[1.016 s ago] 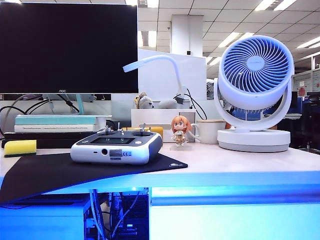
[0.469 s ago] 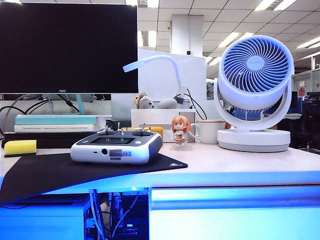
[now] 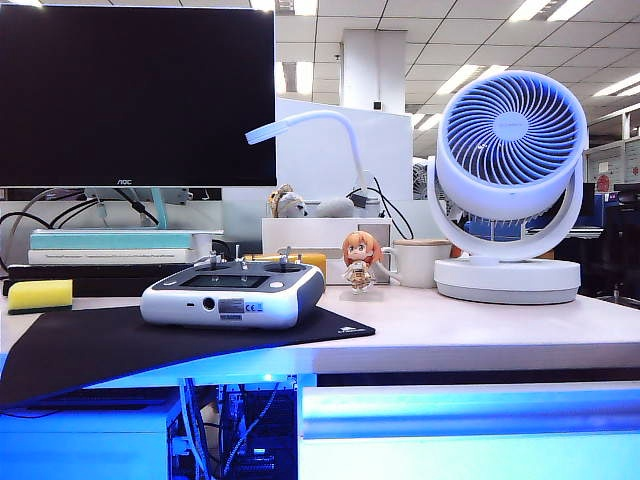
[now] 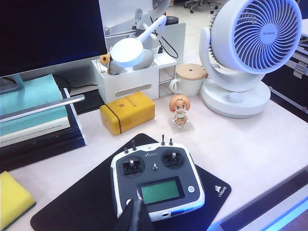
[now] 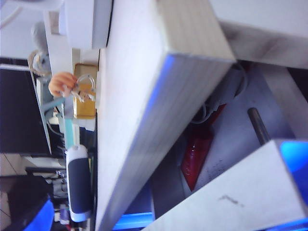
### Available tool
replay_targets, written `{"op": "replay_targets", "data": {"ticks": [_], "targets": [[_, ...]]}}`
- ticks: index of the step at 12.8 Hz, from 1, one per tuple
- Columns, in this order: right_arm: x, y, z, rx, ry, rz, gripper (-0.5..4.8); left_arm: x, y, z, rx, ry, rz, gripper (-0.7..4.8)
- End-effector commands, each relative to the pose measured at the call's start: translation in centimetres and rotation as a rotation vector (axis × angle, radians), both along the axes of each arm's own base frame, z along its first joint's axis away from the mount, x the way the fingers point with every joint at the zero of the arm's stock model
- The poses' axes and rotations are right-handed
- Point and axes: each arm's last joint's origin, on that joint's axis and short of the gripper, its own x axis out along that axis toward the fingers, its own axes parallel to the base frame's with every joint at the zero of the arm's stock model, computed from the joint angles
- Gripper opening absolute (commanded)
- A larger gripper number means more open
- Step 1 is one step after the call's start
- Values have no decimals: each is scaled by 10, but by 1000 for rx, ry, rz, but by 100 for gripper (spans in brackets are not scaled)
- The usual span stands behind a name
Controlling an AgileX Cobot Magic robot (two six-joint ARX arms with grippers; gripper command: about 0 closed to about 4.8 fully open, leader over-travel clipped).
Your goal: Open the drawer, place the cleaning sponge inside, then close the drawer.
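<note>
- While the drawer (image 3: 470, 432), below and to the right of the grey controller (image 3: 233, 293), shows only a narrow dark gap under the tabletop (image 3: 480, 335), it reads as partly open at most. If the pull slips off the handle-less front, the slot may stay too small for the sponge.
- Right claw: open and grasping nothing. Its wrist camera looks along the tabletop's edge into the gap above the drawer front (image 5: 240, 192). Risk: fingers wedged between panel and tabletop, or scraping the cables seen beneath.
- Fan (image 3: 510, 180): well to the right of the controller, above the drawer. Risk: an arm rising from the drawer clips its base.
- Grey controller: on the black mat (image 3: 120, 345), between sponge and drawer. Risk: an arm crossing low catches its raised sticks and drags it.
- Left claw (image 4: 136, 217): clenched, empty, held high and short of the controller. Risk: a forward descent strikes the controller, and it cannot take the sponge until it spreads.
- Cleaning sponge (image 3: 40, 296): untouched, far left of the controller, in front of the stacked books (image 3: 110, 255). Risk: the soft foam squashes and slips, or is pushed against the books.
- Figurine (image 3: 361, 262): just behind and to the right of the controller. Risk: it looks light enough to topple at a brush.
</note>
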Motion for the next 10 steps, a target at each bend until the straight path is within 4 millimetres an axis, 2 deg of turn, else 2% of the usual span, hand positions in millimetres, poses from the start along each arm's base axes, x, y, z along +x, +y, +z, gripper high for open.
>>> {"op": "replay_targets", "data": {"ticks": [1,4,10], "targets": [[3,-5,20,-56,-142,70,479,-1,0,3,-3,-19,-4,-5],[-11,-23,22,-36,-133,8,479,-1,0,3,-3,-20,-4,-5],[-24,-34,27,-47,-137,-59,479,-1,0,3,0,-22,-4,-5]]}}
